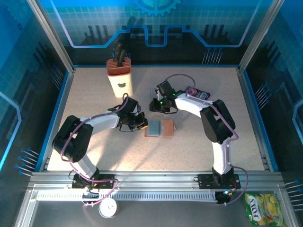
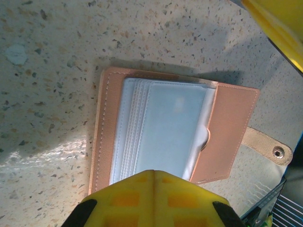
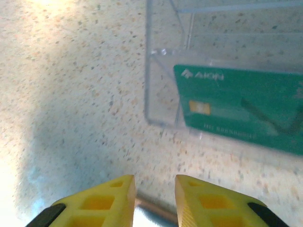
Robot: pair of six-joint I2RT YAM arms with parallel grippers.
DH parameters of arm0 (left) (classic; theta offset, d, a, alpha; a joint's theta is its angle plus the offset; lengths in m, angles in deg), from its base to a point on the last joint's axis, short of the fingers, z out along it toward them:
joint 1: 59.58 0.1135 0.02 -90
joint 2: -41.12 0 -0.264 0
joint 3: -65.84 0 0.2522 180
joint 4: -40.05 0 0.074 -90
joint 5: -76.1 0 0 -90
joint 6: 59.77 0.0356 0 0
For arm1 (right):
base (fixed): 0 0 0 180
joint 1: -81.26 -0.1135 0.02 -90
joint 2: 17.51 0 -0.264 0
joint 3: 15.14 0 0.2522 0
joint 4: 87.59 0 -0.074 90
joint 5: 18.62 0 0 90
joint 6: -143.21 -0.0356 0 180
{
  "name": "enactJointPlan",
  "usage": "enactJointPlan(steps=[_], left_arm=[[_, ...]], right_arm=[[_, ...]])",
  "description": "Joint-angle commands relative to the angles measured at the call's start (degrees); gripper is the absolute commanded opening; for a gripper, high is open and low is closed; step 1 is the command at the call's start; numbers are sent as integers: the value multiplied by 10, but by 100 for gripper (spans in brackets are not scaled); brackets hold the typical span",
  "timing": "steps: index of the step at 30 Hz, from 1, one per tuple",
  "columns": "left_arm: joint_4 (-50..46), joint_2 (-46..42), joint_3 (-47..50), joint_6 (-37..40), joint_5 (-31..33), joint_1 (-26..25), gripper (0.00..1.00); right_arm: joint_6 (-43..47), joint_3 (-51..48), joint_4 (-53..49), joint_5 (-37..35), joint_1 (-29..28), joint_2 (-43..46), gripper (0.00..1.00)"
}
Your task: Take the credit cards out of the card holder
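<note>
Tan leather-look card holder (image 2: 227,123) lies open flat mid-table, clear sleeves (image 2: 165,132) up, snap strap (image 2: 267,147) at its 3 o'clock in the left wrist view. Its near edge is hidden under the left gripper (image 2: 154,178), whose yellow fingers (image 2: 123,201) are clenched tip to tip; we can't tell if they pinch anything. Sleeves are cloudy, so we can't make out cards inside. The right gripper (image 3: 154,183) hangs at the holder's 12 o'clock, jaws a bit apart w/ a blurred sliver btwn them at the view's bottom edge. Held or not, we can't tell. At its 1 o'clock a teal credit card (image 3: 236,109), cut off at the right, lies in a clear plastic box (image 3: 161,80). Knife block (image 1: 119,75) at 11 and purple snack packet (image 1: 198,93) at 2 of the holder, both well apart.
</note>
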Motion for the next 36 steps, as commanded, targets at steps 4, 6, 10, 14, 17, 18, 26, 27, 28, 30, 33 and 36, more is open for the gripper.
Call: enactJointPlan(steps=[4, 6, 10, 14, 17, 18, 26, 27, 28, 30, 33, 36], left_arm=[[12, 17, 9, -3, -1, -11, 2], [2, 21, 7, -1, 8, -13, 2], [-5, 32, 10, 2, 12, -14, 1], [0, 40, 16, -2, 9, -14, 1], [-7, 45, 17, -3, 14, -15, 1], [-8, 48, 17, -2, 13, -15, 1], [-9, 54, 23, -4, 15, -15, 1], [-8, 54, 23, -4, 15, -15, 1], [-8, 54, 22, -4, 15, -14, 1], [-8, 54, 24, -4, 15, -14, 1], [-5, 54, 26, -4, 15, -14, 1], [-3, 53, 27, -4, 15, -14, 1]], right_arm=[[17, -59, -19, 15, -5, 100, 32], [19, -78, -28, 15, -5, 118, 32], [12, -123, -33, 17, -7, 145, 33], [0, -164, -17, 38, -7, 158, 33], [-9, -183, -1, 66, -6, 151, 33], [-13, -188, 7, 79, -7, 150, 34], [-49, -215, 61, 131, -14, 141, 34], [-51, -214, 64, 135, -16, 137, 34], [-53, -214, 68, 139, -18, 134, 34], [-57, -210, 71, 146, -21, 128, 34], [-59, -207, 73, 148, -27, 122, 36], [-60, -205, 69, 146, -28, 110, 40]])
